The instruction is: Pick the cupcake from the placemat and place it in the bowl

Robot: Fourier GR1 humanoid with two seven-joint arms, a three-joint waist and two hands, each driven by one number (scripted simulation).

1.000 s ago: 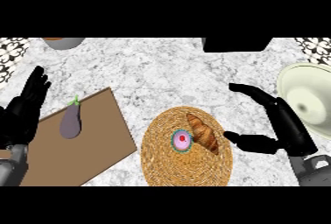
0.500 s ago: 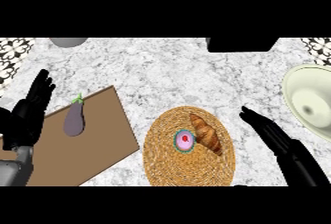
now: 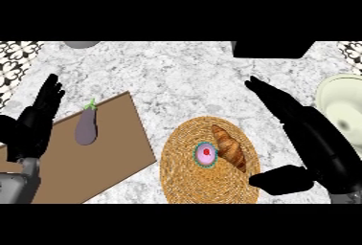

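One cupcake (image 3: 206, 153), one bowl (image 3: 342, 113)

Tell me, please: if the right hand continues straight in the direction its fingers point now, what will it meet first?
The right hand points up and to the left, over bare counter. That line passes above the woven placemat and left of the bowl, so the way looks free, though height is unclear.

A purple eggplant (image 3: 86, 127) is laid on a brown cutting board (image 3: 106, 158); a croissant (image 3: 229, 147) is seen nearby.
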